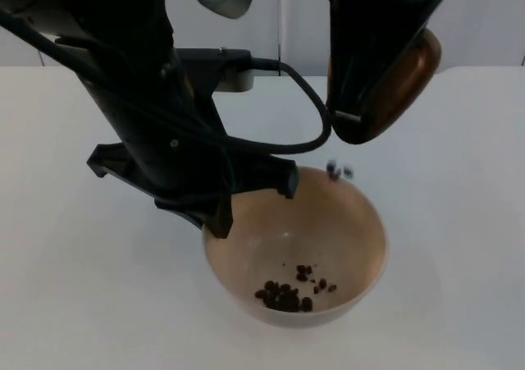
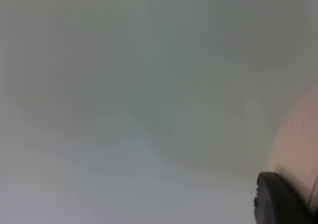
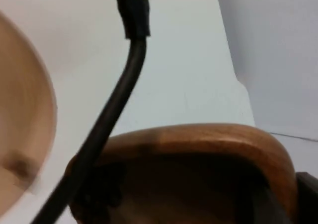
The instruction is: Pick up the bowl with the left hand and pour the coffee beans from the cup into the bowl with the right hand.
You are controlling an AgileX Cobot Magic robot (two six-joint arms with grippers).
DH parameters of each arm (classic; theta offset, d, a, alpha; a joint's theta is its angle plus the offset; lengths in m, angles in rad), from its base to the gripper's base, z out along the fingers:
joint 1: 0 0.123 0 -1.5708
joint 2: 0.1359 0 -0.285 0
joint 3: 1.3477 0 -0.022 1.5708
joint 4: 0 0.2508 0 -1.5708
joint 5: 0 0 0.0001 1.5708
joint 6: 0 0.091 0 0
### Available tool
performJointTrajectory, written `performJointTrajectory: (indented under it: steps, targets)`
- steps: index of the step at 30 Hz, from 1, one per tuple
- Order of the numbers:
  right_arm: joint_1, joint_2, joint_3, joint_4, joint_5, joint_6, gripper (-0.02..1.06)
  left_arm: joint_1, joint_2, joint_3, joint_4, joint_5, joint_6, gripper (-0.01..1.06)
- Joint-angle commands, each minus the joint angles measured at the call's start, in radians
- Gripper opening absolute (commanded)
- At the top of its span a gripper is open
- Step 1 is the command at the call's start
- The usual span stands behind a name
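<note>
Top view: tan bowl (image 1: 353, 230) held up over the white counter (image 1: 74, 280), tipped a little toward the camera, with a small heap of dark coffee beans (image 1: 287, 294) low on its inner wall and a few loose ones just above the heap. Two more beans (image 1: 338, 171) caught in mid-air right over the far rim, just below the cup's mouth. Brown wooden cup (image 1: 402, 87) tilted steeply, mouth turned down toward the bowl, above and behind it, not touching.

Left gripper (image 1: 215, 216) at the bowl's far-left rim, fingers clamped on the rim — the contact itself partly masked by the black arm and bracket. Right gripper (image 1: 373, 66) high at the back, pinching the cup's wall; fingers closed on it from inside and out, though most of them hidden by the arm's dark housing.

Left wrist view: pale curve of the bowl (image 2: 298, 149) beside one black fingertip (image 2: 278, 199), the rest plain counter (image 2: 124, 110), soft and without detail.

Right wrist view: cup (image 3: 198, 149) seen close from behind its rim, dark inside, contents impossible to make out; bowl's edge (image 3: 25, 134) off to one side, cut off by the frame; grey wall (image 3: 278, 55) meeting the counter (image 3: 184, 60) beyond.
</note>
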Motion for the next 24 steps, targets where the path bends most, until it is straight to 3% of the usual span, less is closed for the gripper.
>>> performJointTrajectory:
  steps: [1,24]
  targets:
    - [-0.006,-0.017,-0.005,0.010,-0.002,0.008,0.00,-0.006,-0.002,0.000,-0.005,-0.009,-0.005,0.00]
    - [-0.006,-0.085,-0.005,0.045,-0.002,0.058,0.00,-0.006,-0.002,0.000,-0.005,0.004,-0.005,0.00]
